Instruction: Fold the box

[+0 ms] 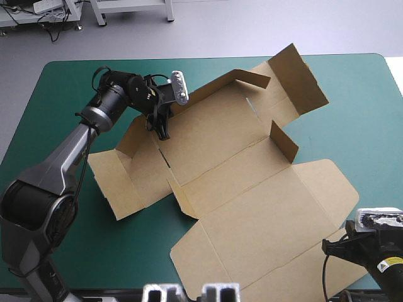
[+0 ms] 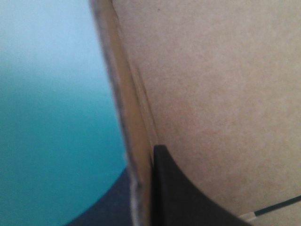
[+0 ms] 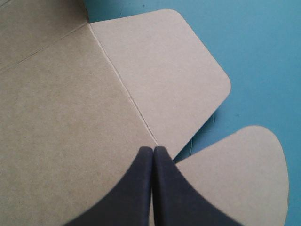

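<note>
Sprawling across the teal-green surface (image 1: 352, 82), the brown box (image 1: 214, 135) lies mostly flat, its long axis running from one o'clock to six. The left hand (image 1: 162, 129) pinches a raised side wall (image 2: 123, 122) at ten o'clock (board between its fingers (image 2: 178, 193)), so it seems the arm placed to fold. The right hand (image 1: 337, 246), closed and empty, hangs at five o'clock over the lid (image 1: 277, 220) corner.

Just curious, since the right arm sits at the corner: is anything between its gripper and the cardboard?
Nothing visible does. The right gripper, fingers shut, sits right over the near corner flaps of the box, with only bare teal-green cover beside them. The left gripper is shut on the box's left wall.
</note>
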Controlling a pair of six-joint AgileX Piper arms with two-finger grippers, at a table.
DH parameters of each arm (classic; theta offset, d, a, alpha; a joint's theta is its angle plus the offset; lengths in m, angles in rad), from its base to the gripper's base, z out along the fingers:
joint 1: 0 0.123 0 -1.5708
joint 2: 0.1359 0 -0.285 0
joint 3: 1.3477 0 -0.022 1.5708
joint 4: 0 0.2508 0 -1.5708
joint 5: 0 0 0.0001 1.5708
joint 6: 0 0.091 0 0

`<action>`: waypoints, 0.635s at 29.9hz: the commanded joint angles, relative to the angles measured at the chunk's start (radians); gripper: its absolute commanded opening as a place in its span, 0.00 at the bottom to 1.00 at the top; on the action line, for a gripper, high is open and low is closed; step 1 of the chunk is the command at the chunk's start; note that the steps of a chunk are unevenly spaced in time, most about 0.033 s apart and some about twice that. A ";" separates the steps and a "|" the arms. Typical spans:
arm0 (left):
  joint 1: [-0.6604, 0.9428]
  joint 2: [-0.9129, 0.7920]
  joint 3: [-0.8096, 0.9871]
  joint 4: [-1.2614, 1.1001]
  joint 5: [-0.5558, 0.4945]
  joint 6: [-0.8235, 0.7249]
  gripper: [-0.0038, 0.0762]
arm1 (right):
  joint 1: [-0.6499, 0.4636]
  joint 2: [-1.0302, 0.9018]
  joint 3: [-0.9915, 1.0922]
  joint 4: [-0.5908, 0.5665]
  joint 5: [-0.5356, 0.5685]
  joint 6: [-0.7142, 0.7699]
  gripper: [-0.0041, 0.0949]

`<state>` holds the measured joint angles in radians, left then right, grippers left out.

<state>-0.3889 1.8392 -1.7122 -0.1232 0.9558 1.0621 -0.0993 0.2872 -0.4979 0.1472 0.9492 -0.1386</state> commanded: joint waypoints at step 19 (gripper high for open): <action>-0.324 -0.099 -0.032 0.470 -0.305 -0.182 0.04 | 0.000 0.010 -0.053 0.007 -0.049 -0.005 0.02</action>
<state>-0.6760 1.8265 -1.7122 0.2583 0.6733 0.9872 -0.0993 0.2872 -0.5002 0.1479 0.9542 -0.1386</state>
